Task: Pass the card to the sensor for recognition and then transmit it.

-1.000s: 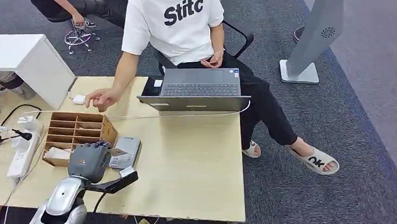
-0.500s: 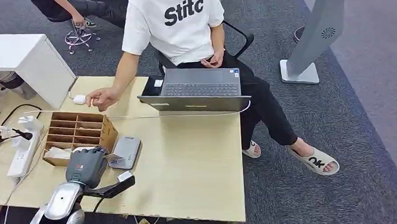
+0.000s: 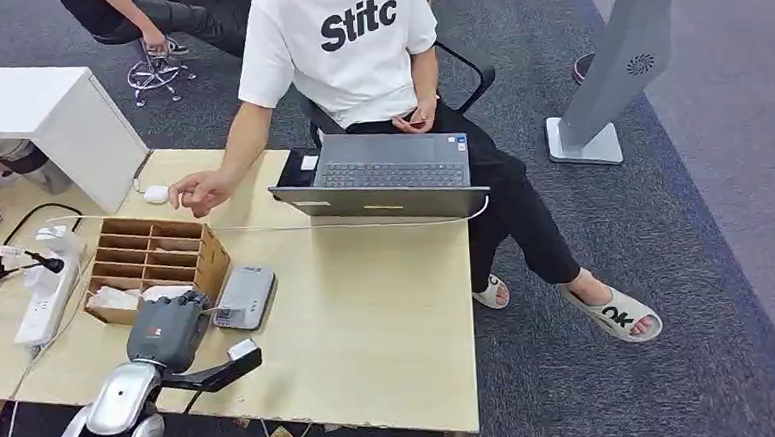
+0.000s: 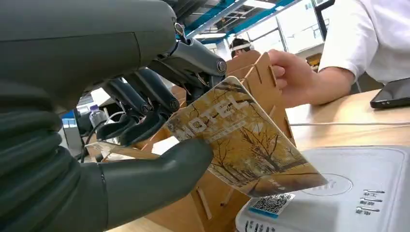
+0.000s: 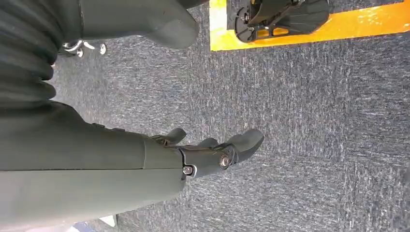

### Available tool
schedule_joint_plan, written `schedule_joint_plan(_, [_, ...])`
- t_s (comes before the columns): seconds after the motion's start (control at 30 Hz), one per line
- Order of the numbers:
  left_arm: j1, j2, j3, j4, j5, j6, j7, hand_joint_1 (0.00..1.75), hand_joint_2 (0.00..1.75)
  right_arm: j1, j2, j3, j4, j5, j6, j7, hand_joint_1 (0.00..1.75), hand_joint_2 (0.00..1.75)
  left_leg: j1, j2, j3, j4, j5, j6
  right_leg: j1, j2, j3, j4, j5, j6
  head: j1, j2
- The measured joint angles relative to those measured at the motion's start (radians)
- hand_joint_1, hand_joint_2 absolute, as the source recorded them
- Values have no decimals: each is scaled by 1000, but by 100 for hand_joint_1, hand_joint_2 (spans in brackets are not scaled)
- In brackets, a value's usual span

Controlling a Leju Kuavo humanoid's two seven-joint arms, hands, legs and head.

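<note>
The left hand (image 4: 121,125) pinches the card (image 4: 241,140) between thumb and fingers, just above the near corner of the grey sensor (image 3: 244,297) on the bench (image 3: 368,310), beside the wooden organizer (image 3: 150,253). To do this step well, I think the card should go flat over the round mark on the sensor and wait there. The right hand (image 5: 212,154) hangs over the carpet, fingers loosely apart, holding nothing.

Person (image 3: 344,40) seated behind laptop (image 3: 386,171); power strip (image 3: 42,297) at table edge.
</note>
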Motion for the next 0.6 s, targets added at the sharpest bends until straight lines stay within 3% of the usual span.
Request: schedule_joint_plan(0.6, [-5, 7, 19, -1, 1, 27, -1, 175, 175, 0, 0, 0, 0, -12, -11, -19, 0, 175, 0, 0, 0, 0, 0, 0, 0, 0, 0, 0, 0, 0, 0, 0])
